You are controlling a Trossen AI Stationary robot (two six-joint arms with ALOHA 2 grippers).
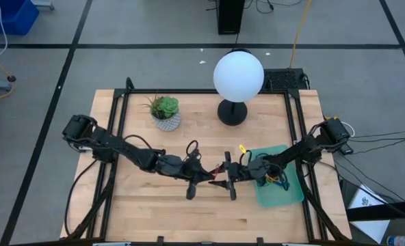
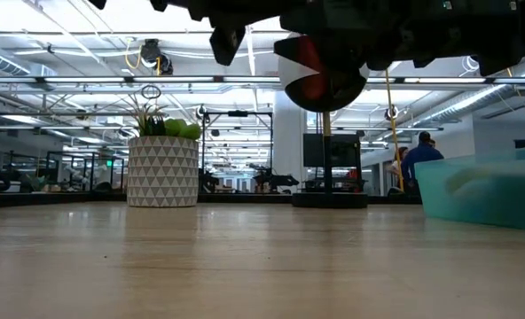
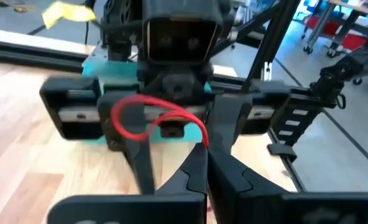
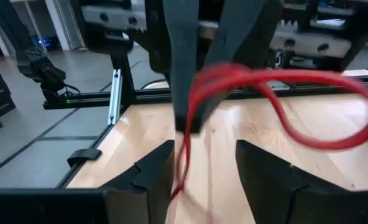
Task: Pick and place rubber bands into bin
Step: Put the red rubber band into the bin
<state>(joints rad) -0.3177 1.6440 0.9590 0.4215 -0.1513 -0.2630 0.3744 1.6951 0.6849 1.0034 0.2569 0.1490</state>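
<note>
A red rubber band (image 3: 134, 118) hangs above the table's middle with my left gripper (image 3: 206, 152) shut on it. My left arm reaches in from the table's left (image 1: 215, 179). My right gripper (image 4: 202, 168) faces it from the right (image 1: 223, 172) and is open. Its two fingers stand on either side of the band's hanging strand (image 4: 184, 158); whether they touch it I cannot tell. The teal bin (image 1: 288, 191) lies at the right behind my right gripper, with several coloured bands (image 1: 276, 180) in it. My left gripper pinches the red band between its two fingertips at one spot on the loop (image 4: 190, 115). The fingers come about level from the table's left. The band is lifted clear of the table; one slack loop (image 4: 333, 124) stands out sideways and a strand hangs below the fingers.
A white patterned plant pot (image 1: 165, 117) and a lamp with a white globe (image 1: 238, 75) stand at the table's far side. Black frame rails (image 1: 120, 116) run along the table's left and right edges. Bare wood (image 1: 175, 212) lies toward the near edge.
</note>
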